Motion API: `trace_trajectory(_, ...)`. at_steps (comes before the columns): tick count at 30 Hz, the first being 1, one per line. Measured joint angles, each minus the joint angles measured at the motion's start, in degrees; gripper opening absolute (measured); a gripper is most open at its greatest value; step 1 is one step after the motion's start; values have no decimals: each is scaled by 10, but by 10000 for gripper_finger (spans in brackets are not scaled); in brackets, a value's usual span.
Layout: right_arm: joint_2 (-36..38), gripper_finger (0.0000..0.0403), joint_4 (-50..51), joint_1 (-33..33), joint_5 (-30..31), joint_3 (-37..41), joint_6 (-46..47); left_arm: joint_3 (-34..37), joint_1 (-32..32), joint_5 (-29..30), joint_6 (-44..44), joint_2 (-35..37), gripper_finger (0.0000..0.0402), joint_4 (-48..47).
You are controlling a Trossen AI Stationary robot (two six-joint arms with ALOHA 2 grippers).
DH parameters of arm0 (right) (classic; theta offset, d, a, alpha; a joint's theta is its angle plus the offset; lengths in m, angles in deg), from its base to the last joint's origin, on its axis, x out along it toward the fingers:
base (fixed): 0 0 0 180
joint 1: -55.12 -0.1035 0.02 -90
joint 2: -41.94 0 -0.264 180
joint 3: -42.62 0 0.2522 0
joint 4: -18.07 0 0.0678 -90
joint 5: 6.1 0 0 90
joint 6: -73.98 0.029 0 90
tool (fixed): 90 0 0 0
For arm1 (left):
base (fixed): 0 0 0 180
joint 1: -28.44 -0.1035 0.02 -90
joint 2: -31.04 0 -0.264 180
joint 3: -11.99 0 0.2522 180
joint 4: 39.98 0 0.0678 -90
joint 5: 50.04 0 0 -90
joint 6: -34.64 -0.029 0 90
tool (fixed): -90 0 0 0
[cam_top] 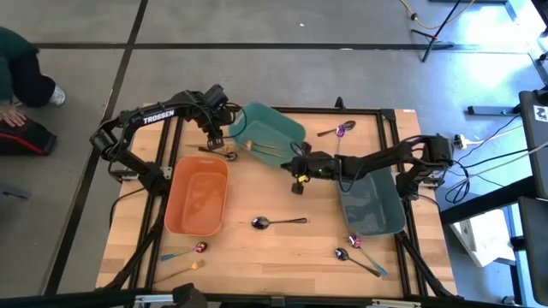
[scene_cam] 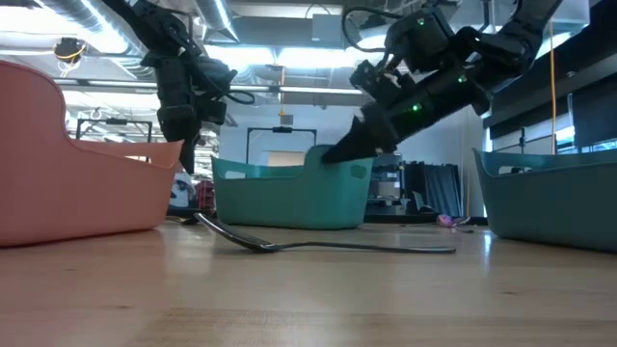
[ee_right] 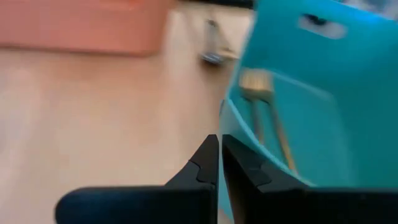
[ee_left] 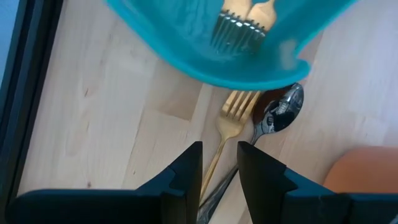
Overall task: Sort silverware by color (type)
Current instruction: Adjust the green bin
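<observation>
Hovering left gripper [ee_left: 219, 163]: slightly open over gold fork [ee_left: 231, 118], beside dark spoon [ee_left: 278, 114]
Right gripper [ee_right: 220, 155]: closed, empty, at teal bin [cam_top: 272, 128] rim
Counter [cam_top: 282, 248]: 1 dark spoon mid-surface

Two dark robot arms reach inward over a table. The left gripper [cam_top: 215, 137] points straight down, fingers slightly parted. The right gripper [cam_top: 288, 161], on an outstretched arm, has fingers pressed together
</observation>
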Motion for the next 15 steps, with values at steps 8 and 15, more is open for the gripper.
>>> trace_trajectory(8,34,19,72,0,125,0,-33,35,0,28,1,-4,96,11)
trace_trajectory(15,105,19,149,0,149,8,-39,56,0,75,-8,-4,96,33)
